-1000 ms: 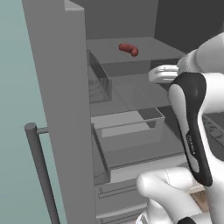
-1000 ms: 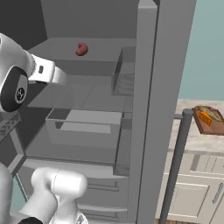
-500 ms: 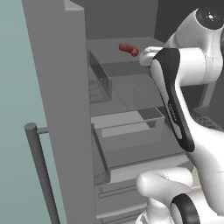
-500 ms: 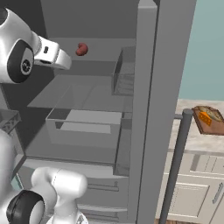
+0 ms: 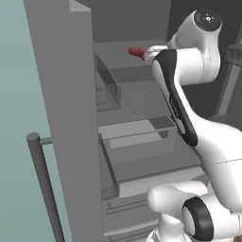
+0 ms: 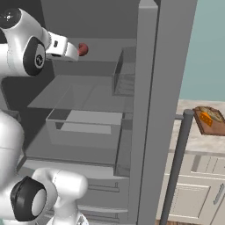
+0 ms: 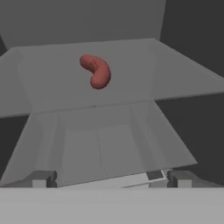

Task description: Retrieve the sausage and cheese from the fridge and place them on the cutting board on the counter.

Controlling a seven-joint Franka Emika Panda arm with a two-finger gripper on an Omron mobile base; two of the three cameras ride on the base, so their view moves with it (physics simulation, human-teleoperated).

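- The sausage (image 7: pixel 96 71) lay on the upper shelf (image 7: pixel 52 83) of the open fridge (image 5: pixel 66 94), well back from the shelf's front edge. It was a short, curved, reddish-brown link with rounded ends. In the hand view its long axis ran from upper left to lower right, with the bend bulging to the right.
- In the left base view the sausage (image 5: pixel 135 51) showed just beside the arm's white wrist; in the right base view one rounded end (image 6: pixel 82 49) showed past the hand.
- The gripper (image 7: pixel 111 177) stood wide open, with nothing between its fingertips (image 7: pixel 43 178). It touched nothing and sat in front of the shelf, apart from the sausage.
- The fridge interior was plain matte grey, with flat shelves, a clear rectangular bin (image 5: pixel 142 137) below and a door-mounted bin (image 6: pixel 125 72).
- The cheese (image 6: pixel 206 118), a small orange wedge, rested on the brown wooden cutting board (image 6: pixel 213 125), which lay on the pale marbled counter (image 6: pixel 197 143) to the right of the fridge door.
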